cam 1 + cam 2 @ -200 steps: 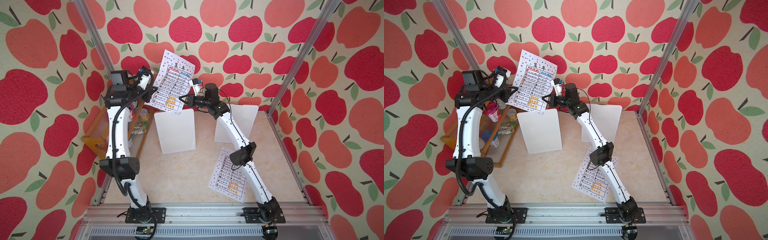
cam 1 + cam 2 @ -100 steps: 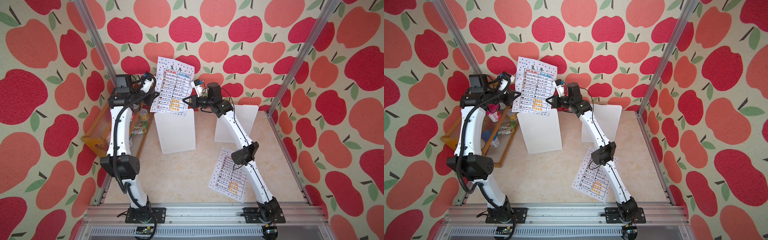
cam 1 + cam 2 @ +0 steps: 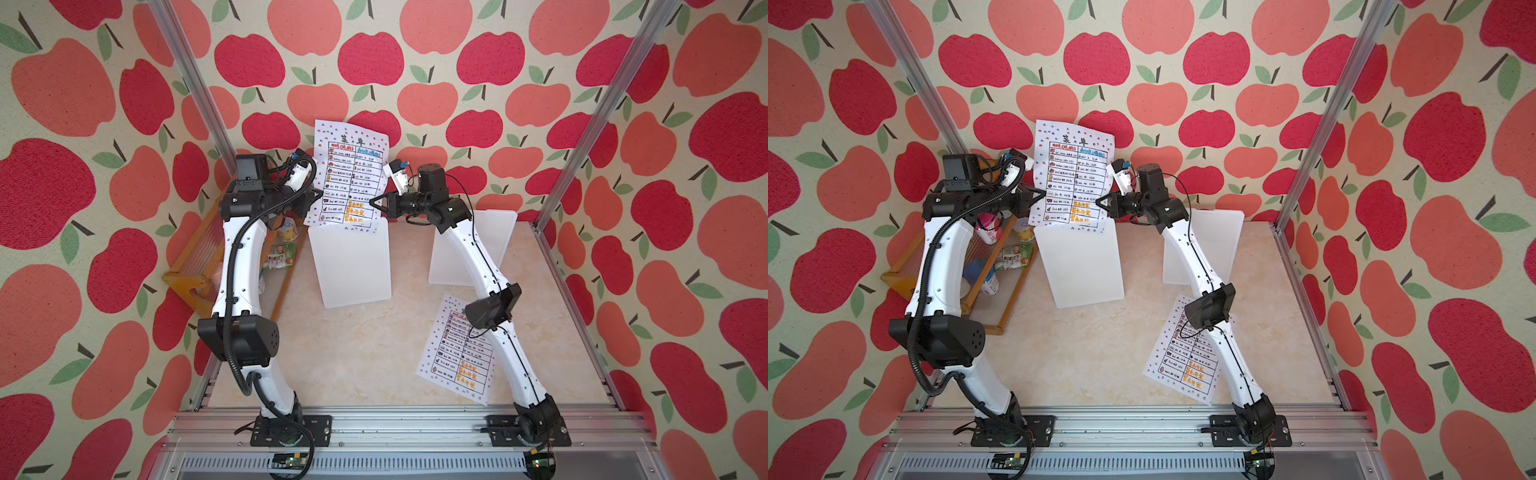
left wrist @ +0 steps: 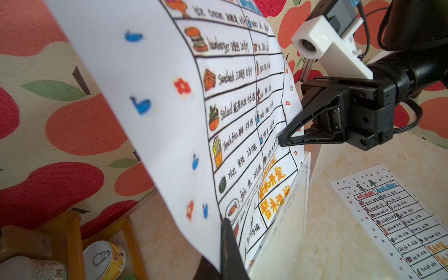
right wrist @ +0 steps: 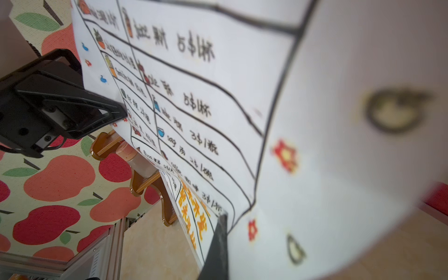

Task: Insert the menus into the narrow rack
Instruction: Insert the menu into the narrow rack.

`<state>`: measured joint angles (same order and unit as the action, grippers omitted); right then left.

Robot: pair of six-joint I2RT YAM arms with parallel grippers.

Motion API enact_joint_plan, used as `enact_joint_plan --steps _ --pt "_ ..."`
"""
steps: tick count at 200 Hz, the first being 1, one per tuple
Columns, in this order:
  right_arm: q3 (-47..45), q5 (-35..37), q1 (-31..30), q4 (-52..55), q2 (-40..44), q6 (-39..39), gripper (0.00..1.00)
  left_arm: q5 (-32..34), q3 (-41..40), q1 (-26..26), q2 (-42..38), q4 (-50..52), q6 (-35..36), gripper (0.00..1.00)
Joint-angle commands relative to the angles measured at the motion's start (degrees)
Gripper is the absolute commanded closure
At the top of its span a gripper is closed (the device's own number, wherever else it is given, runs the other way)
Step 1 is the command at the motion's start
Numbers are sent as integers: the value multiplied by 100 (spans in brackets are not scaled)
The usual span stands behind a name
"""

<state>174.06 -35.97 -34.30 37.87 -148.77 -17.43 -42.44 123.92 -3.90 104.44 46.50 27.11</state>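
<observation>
Your table [image 3: 365, 357] carries two white uprights: the rack [image 3: 353, 270] at centre far and a second white stand [image 3: 503, 232] to its right. A wooden tray [image 3: 187, 278] of cans and bottles sits off on the left. Step in hand, as I read it: feeding the first of the menus into the rack. The held menu [image 3: 351, 178] stands upright over the rack, title up and slightly bowed, its bottom edge meeting the rack's upper edge in both top views. The second menu [image 3: 457, 357] lies flat on the near right of the table, partly under the right arm, not yet racked. The left gripper [image 3: 309, 202] is pinched shut on the sheet's left edge, low down. The right gripper [image 3: 372, 202] is pinched shut on the right edge at about the same height. Next move, I judge: lower both ends together, keep the sheet taut so the bottom edge doesn't buckle at the lip, and release only once it is seated. The top views give you alignment across the rack, not depth. The left wrist view shows the rack [image 4: 286, 218] nearly edge-on, with border dots seeming to show through its front panel. So the lower edge may have entered; how far, cannot tell. The right wrist view is mostly blurred paper, adding only the left gripper [image 5: 116, 112] biting the opposite edge.
</observation>
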Motion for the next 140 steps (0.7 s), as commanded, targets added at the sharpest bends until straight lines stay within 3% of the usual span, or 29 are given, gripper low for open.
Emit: enact_joint_plan --steps 1,140 --pt "60 83 196 284 305 299 100 26 -100 -48 -140 -46 132 96" --pt "5 153 260 779 531 1346 100 155 -596 -32 -318 -88 247 92"
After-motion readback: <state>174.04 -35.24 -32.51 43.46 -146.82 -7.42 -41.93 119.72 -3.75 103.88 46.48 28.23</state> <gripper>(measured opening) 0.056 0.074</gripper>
